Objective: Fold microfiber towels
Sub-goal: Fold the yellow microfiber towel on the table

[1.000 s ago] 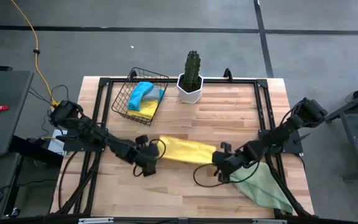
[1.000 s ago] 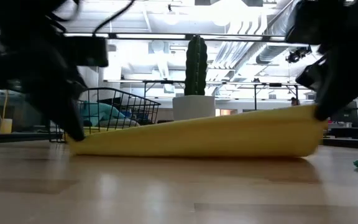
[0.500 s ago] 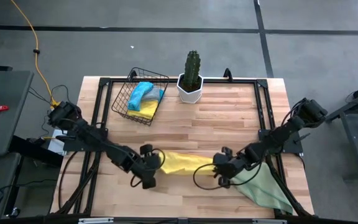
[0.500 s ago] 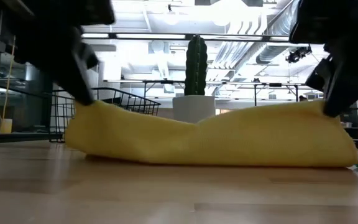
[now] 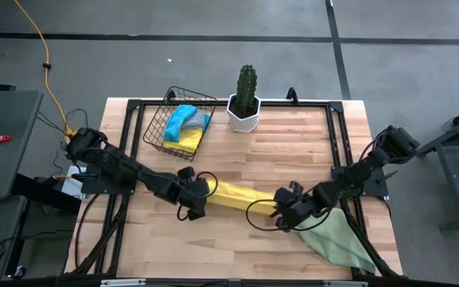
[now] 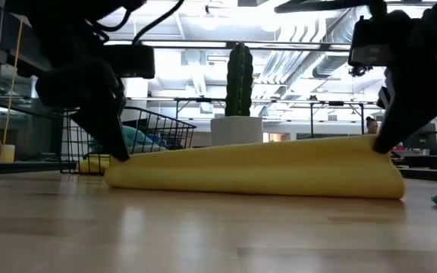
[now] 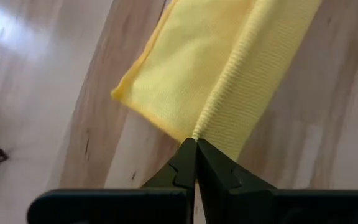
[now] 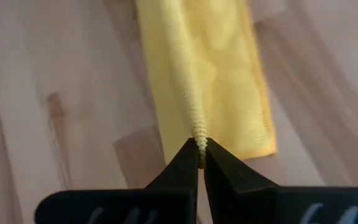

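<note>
A yellow towel (image 5: 241, 195) lies folded into a long narrow band across the middle of the table (image 5: 293, 147), nearer the front edge than the back. The left gripper (image 5: 200, 197) is pinched tight on the band's left end, and the right gripper (image 5: 281, 210) is pinched tight on its right end, so the cloth stretches between them. A pale green towel (image 5: 343, 243) lies spread at the table's front right corner, just beside the right gripper. At the back left corner a wire basket (image 5: 159, 127) holds a turquoise towel (image 5: 183, 119) and another yellow cloth (image 5: 191, 141). A potted cactus (image 5: 245, 96) stands at the back edge, next to the basket.
</note>
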